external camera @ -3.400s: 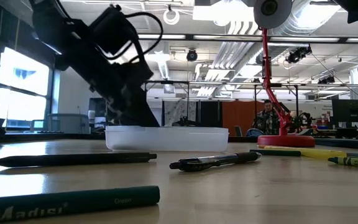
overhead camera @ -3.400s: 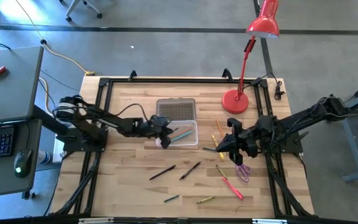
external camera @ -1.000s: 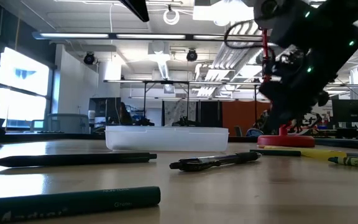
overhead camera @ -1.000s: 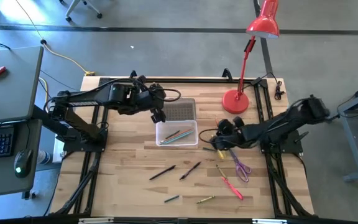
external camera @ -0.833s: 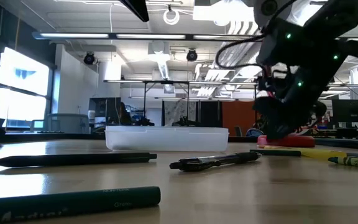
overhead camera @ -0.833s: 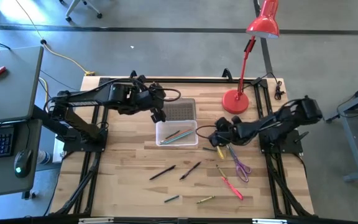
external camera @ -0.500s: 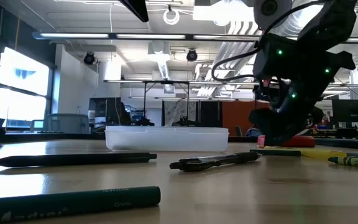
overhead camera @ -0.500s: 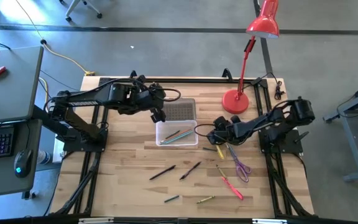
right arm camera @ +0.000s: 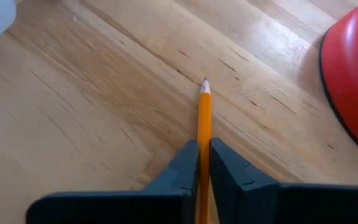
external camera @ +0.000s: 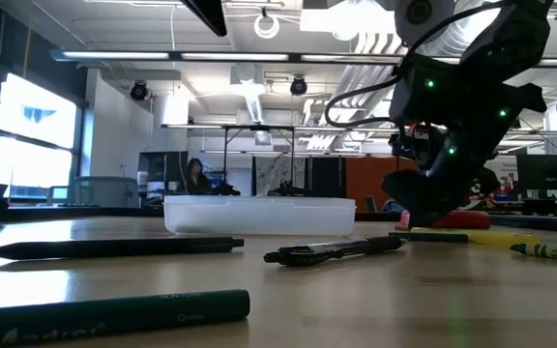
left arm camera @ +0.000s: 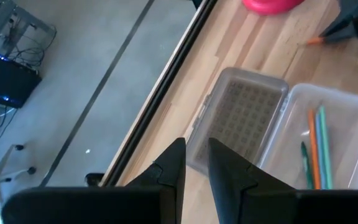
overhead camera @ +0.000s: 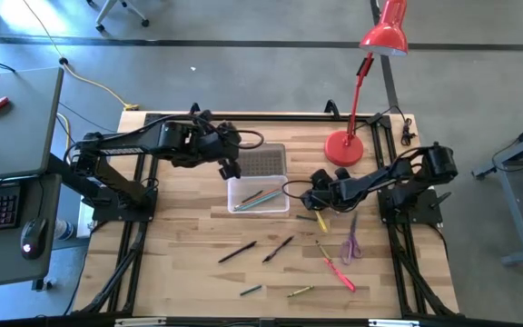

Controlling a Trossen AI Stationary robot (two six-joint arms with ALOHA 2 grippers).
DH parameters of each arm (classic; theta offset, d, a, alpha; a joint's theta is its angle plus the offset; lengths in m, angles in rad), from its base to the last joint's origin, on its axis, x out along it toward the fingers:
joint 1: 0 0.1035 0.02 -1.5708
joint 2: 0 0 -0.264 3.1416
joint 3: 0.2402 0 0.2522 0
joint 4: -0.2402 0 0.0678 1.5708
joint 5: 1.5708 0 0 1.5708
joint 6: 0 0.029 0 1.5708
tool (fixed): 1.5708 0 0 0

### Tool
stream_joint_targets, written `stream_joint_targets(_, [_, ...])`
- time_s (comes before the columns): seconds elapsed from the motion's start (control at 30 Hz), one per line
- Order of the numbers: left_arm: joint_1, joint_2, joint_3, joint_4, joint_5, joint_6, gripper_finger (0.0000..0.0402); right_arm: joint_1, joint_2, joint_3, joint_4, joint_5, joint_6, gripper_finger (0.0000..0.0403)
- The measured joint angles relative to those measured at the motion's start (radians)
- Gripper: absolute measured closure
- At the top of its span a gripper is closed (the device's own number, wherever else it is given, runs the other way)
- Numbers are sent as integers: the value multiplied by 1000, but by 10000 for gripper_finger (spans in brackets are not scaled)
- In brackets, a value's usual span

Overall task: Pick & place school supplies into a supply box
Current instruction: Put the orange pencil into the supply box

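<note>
Now the right end effector (right arm camera: 204,163) pinches an orange pencil (right arm camera: 204,115) just beside the supply box (overhead camera: 259,194)

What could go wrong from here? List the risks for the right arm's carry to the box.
1. The right pincer pinches the orange pencil with only its pointed end sticking forward, so it may pivot or slip during the carry.
2. The supply box already holds pencils; a long pencil dropped crooked could end up propped on the rim.
3. The left pincer hangs beside the box by the lid, so the arms could crowd each other.
</note>
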Motion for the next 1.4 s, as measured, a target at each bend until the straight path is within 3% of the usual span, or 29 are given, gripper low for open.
stream_joint_targets(0.17, [0, 0, 0, -118, 1, -70, 307, 19, -97, -4, -7, -36, -39, 398])
stream_joint_targets(0.4, [-2, -7, 0, -325, 2, -247, 307, 99, -359, -5, 20, -38, -100, 400])
stream_joint_targets(0.5, [-14, -11, 0, -360, 0, -313, 307, 161, -431, -5, 171, -12, -233, 399])
stream_joint_targets(0.6, [-26, -27, 0, -338, 0, -314, 307, 205, -438, -4, 430, -27, -484, 400])
stream_joint_targets(0.73, [-40, -25, 0, -328, -46, -314, 307, 215, -351, -2, 744, -175, -736, 399])
stream_joint_targets(0.9, [-39, -26, 0, -320, -64, -329, 307, 178, -167, 45, 928, -183, -864, 401])
stream_joint_targets(1.13, [-40, -26, 0, -274, -75, -344, 307, 85, 77, 355, 755, -250, -972, 402])
stream_joint_targets(1.27, [-40, -43, 0, -282, -74, -348, 307, 24, 180, 520, 570, -316, -931, 402])
stream_joint_targets(1.4, [-40, -65, 1, -325, -74, -378, 307, -13, 276, 594, 466, -321, -897, 401])
